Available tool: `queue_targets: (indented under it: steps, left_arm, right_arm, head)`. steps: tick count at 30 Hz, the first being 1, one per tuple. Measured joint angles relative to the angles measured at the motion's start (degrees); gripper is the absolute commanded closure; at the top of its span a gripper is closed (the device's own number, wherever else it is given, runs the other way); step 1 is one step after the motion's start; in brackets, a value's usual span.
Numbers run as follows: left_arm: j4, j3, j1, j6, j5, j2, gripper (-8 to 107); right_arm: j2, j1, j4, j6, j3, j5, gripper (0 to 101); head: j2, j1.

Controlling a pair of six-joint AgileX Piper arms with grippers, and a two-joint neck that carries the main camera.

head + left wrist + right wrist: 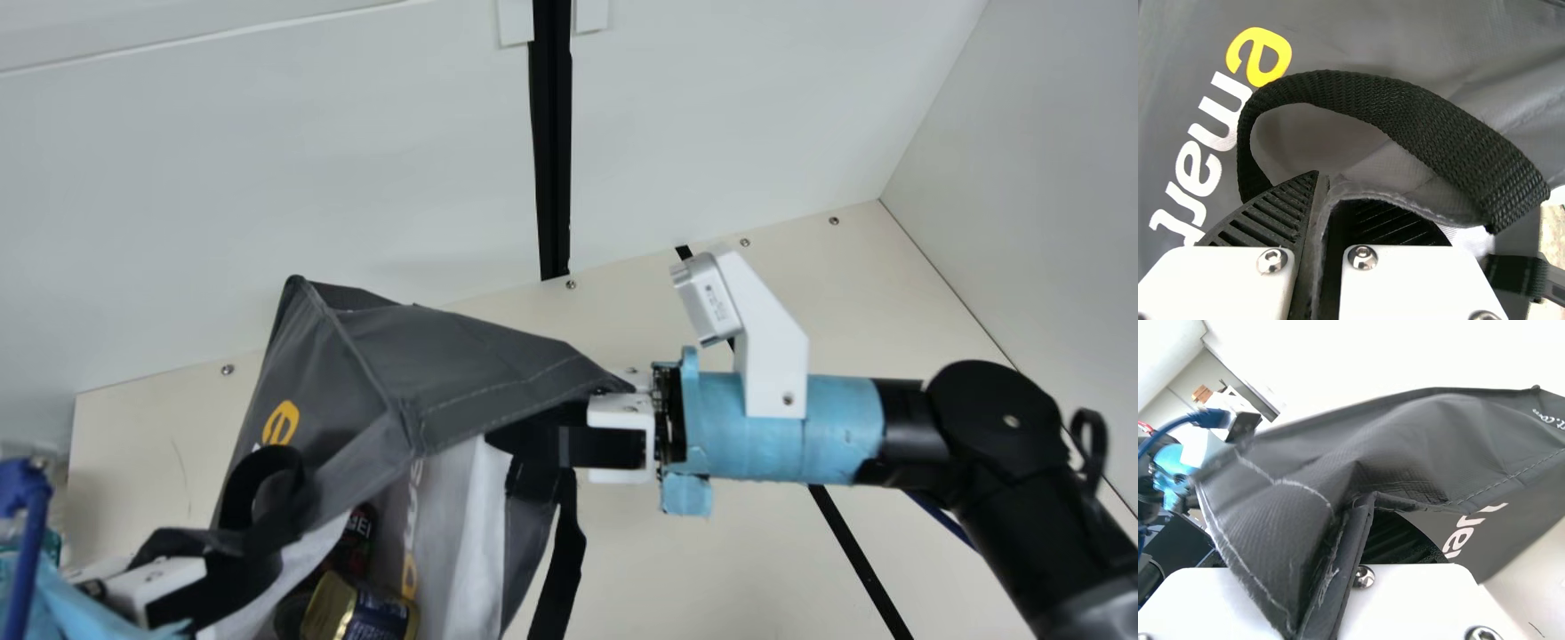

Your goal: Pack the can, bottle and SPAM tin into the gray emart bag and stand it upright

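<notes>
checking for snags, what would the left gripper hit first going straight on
Probably the gray bag, whose edge the left gripper grips; its black strap loop might brush first, as depth is unclear.

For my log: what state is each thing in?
Gray emart bag: mouth open, edge pinched on both sides
SPAM tin: inside the bag
Left-side handle: arched in a loop
Left gripper: jaws shut on the bag
Right gripper: jaws shut on the bag

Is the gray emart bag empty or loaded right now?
Loaded, at least partly: through its open mouth, the main view shows the SPAM tin and a dark red container inside the gray emart bag.
</notes>
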Motion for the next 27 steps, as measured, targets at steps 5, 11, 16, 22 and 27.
queue_targets:
  steps: [5,11,16,22,27]
  left_arm:
    - [0.62,0.48,-2.11,-1.23,0.0,-1.76,107]
    - [1.36,0.32,-5.39,-3.5,0.09,-3.3,107]
    - [2.22,-0.79,-8.55,-6.02,0.09,-4.04,107]
    - [3.14,-2.52,-12.62,-9.51,0.0,-3.77,107]
    - [2.44,-3.09,-15.26,-11.5,0.0,-2.49,107]
  right_arm:
    - [-3.92,-0.72,-2.21,4.25,-1.77,-0.11,101]
    - [-8.2,-0.9,-5.01,9.15,-3.79,-0.28,101]
    - [-11.37,-0.65,-7.75,13.86,-5.74,-0.22,101]
    - [-14.45,0.65,-12.1,20.75,-8.24,-0.16,101]
    - [-15.68,2.44,-16.69,26.0,-9.45,-0.01,101]
  head:
    - [0.0,0.0]
    - [0.0,0.0]
    - [0.09,0.0]
    - [0.0,0.0]
    - [0.09,0.0]
